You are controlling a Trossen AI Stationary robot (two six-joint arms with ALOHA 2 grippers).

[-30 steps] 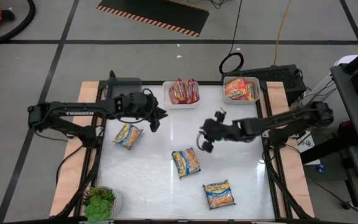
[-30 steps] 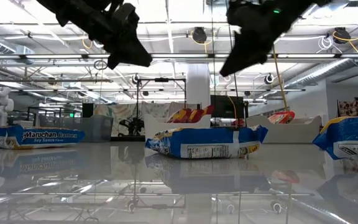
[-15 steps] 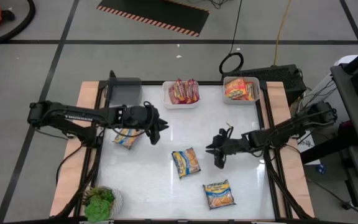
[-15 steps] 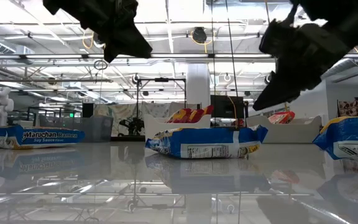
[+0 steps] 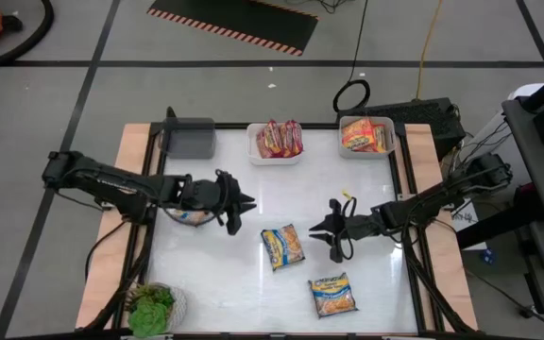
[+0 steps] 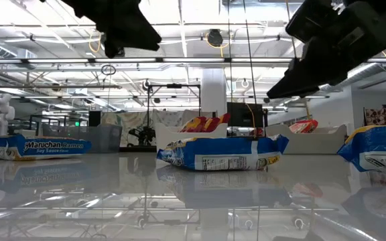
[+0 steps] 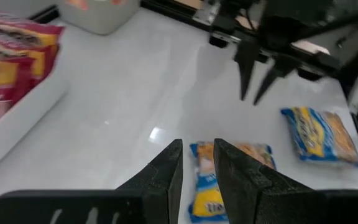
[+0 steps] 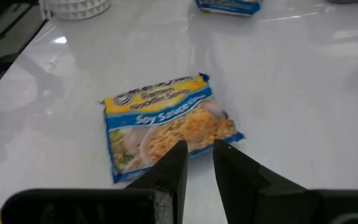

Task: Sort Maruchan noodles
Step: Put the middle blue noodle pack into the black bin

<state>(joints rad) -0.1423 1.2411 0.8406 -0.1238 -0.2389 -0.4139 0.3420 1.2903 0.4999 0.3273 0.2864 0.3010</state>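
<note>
Three blue-and-yellow Maruchan packets lie flat on the white table: a middle one (image 5: 282, 246) (image 8: 166, 127) (image 6: 223, 152), one near the front edge (image 5: 333, 295) (image 6: 377, 150), and a left one (image 5: 192, 213) partly hidden under my left arm. Red packets fill a white bin (image 5: 277, 140); orange-yellow ones fill another (image 5: 366, 134). My left gripper (image 5: 244, 208) (image 7: 197, 149) hovers left of the middle packet, narrowly open and empty. My right gripper (image 5: 331, 238) (image 8: 197, 149) hovers just right of that packet, also narrowly open and empty.
An empty grey bin (image 5: 189, 139) sits at the far left corner beside the two white bins. A green potted plant (image 5: 154, 307) stands at the near left corner. Bare tabletop (image 5: 366, 189) lies between the bins and the packets.
My left gripper has travelled from beside the bins toward the near edge, passing over the left packet. My right gripper has moved toward the right and near edges, staying in the air. The packets have stayed where they were.
</note>
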